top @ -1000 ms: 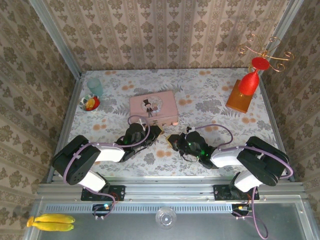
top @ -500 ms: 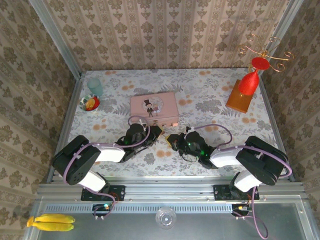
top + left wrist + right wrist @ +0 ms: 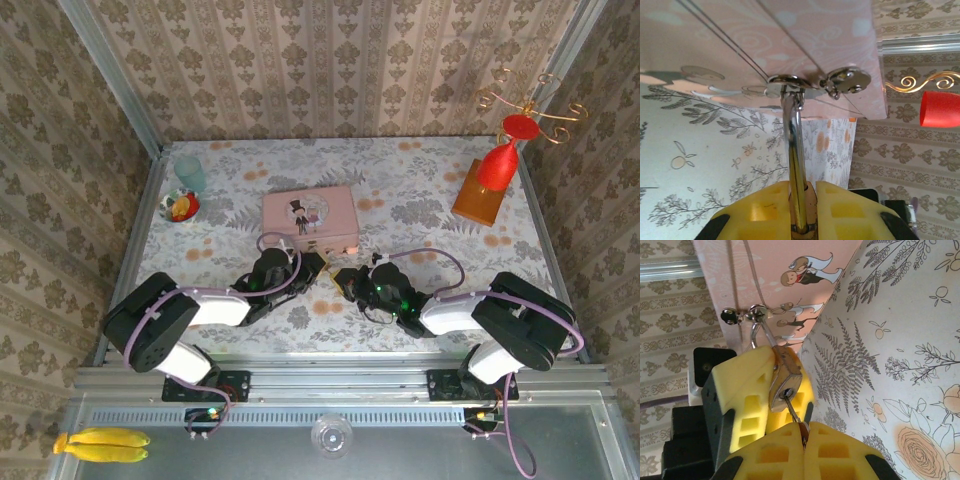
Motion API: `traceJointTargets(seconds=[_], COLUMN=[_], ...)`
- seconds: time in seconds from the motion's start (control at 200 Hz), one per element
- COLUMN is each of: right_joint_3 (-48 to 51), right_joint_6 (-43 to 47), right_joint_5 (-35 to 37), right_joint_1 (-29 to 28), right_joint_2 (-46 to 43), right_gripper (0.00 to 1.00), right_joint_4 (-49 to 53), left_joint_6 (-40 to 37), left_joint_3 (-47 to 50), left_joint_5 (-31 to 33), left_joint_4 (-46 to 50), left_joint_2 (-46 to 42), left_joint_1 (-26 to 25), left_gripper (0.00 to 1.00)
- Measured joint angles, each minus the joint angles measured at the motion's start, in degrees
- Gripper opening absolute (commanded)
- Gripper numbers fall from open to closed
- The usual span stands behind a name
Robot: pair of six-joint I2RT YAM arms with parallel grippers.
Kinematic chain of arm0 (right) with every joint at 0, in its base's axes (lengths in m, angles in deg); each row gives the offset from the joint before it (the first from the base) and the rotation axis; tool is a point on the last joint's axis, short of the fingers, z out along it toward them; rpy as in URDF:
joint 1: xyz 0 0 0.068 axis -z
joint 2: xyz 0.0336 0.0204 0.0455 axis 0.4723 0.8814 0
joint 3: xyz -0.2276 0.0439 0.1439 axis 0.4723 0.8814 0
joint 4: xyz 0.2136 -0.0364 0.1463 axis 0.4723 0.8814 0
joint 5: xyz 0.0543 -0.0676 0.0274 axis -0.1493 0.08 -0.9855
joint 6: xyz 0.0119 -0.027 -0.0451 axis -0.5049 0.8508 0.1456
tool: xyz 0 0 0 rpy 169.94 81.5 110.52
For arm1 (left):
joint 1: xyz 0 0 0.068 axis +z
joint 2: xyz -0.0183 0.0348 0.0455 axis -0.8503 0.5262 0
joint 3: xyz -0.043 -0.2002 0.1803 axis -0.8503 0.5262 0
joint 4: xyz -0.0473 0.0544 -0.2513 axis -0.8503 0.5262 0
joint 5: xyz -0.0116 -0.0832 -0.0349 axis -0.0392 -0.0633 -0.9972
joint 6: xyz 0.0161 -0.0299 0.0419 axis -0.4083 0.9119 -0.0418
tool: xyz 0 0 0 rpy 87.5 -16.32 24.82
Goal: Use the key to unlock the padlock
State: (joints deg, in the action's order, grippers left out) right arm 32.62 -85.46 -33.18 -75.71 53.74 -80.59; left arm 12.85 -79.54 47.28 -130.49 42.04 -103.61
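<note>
brass padlock (image 3: 786,382) gripped: l end effector (image 3: 802,202); key (image 3: 791,407): r end effector (image 3: 804,442)

Left arm (image 3: 215,305) and right arm (image 3: 452,312) are black and white, with purple cables and yellow fingers (image 3: 770,460).

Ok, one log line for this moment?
left hand shut on padlock | right hand shut on key | key in keyhole | shackle through pink tin clasp

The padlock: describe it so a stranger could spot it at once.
Start at the pink picture tin in the middle of the floral table, then its metal clasp on the side facing the arms. Hooked through that clasp is the small brass-toned metal padlock, pinched between yellow fingers of the left gripper, and alone in having a thin dark key in its keyhole.
</note>
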Motion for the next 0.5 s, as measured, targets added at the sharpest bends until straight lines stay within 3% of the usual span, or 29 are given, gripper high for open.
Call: traceJointTargets(seconds=[0.5], right_joint_3=[0.00], right_joint_6=[-0.92], right_joint_5=[1.53], right_joint_1=[-0.55], right_joint_2=[0.00], right_gripper=[0.00], right_joint_4=[0.04], left_joint_6=[-0.04], left_joint_3=[0.09], left_joint_5=[1.73], left_joint_4=[1.97], left_joint_2=[-1.42], left_joint_1=[-0.70], left_gripper=[0.00])
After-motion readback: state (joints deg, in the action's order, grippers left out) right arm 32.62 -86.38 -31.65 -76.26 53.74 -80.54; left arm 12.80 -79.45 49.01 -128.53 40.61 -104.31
